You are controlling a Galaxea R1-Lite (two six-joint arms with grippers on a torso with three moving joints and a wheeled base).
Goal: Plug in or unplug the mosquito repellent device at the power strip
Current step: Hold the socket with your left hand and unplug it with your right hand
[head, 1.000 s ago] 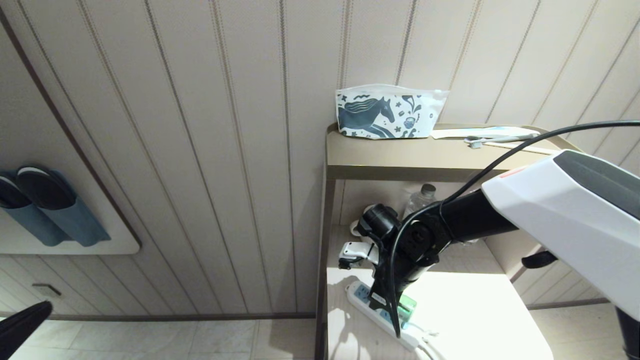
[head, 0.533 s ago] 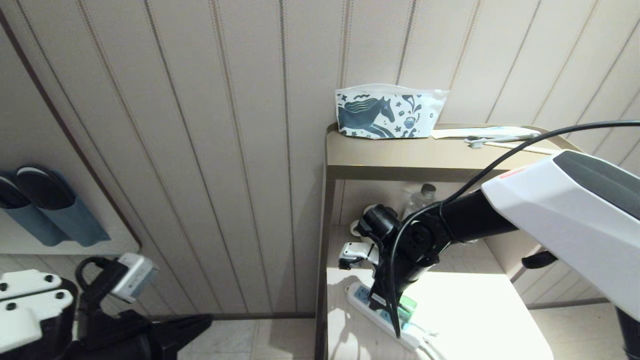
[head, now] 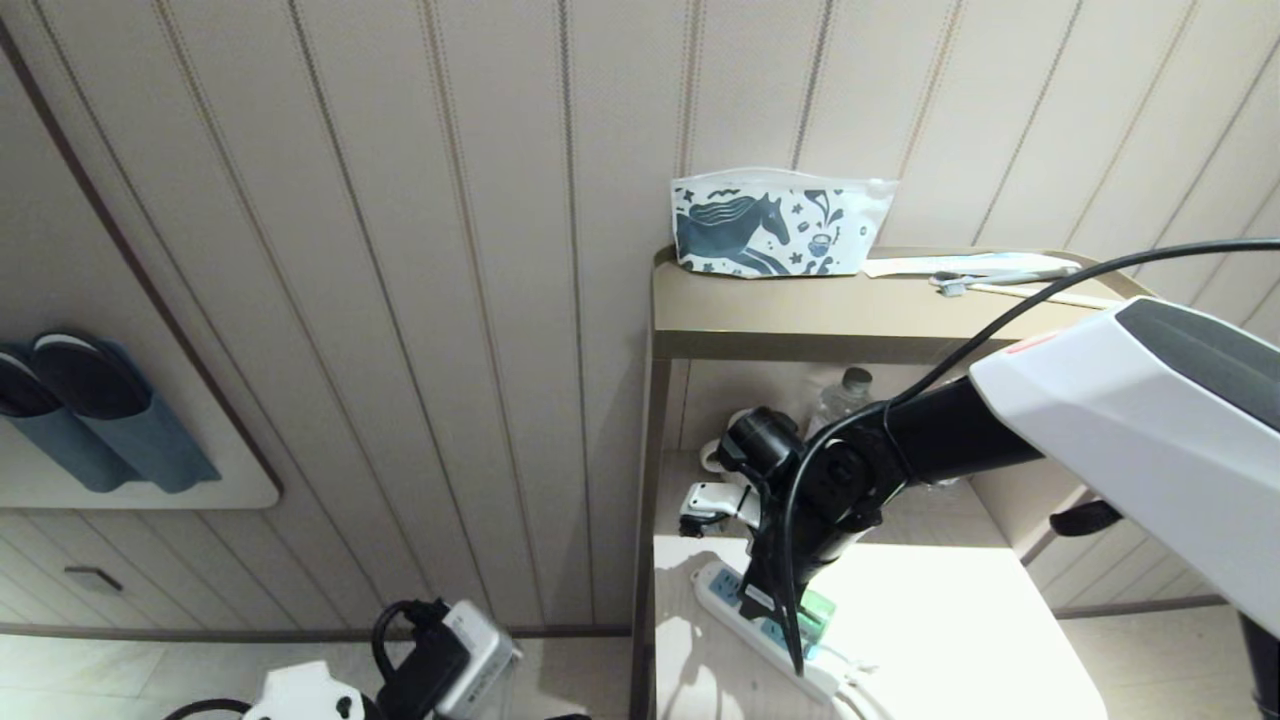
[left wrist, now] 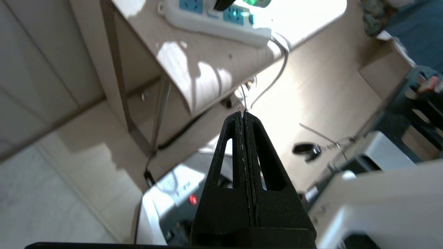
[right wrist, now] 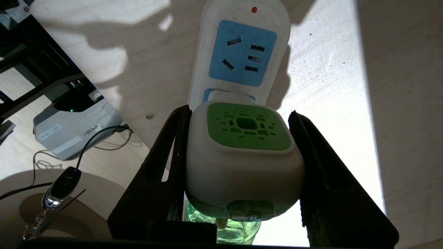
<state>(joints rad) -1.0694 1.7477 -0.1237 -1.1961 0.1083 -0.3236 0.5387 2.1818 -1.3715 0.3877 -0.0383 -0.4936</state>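
No brand name or readable writing shows on any item; the only marks are a red dot at the end of the power strip (right wrist: 238, 52) and small grey labels on a grey box on the floor, too small to read. At about 7 o'clock in the head view the left arm's wrist sits low by the floor, and only its own camera shows the left gripper (left wrist: 244, 116): its fingers (left wrist: 235, 145) are pressed flat together, holding nothing, pointing toward the edge of the counter (left wrist: 193, 79) and the strip's white cord (left wrist: 277, 69). Further right, at about 5 o'clock in the head view, the right gripper (head: 795, 625) points down onto the power strip (head: 730, 600), with only a sliver of the green mosquito repellent device (head: 818, 608) visible beside it. The right wrist view makes the grip plain: the two black fingers (right wrist: 166, 155) stand on either side of the mosquito repellent device (right wrist: 242, 152), touching its white body, its green vented face toward the camera and the greenish bottle below. The device sits over the second blue socket face; the first socket is free. A horse-print pouch (head: 780, 225) lies on the upper shelf (head: 820, 320) at about 1 o'clock.
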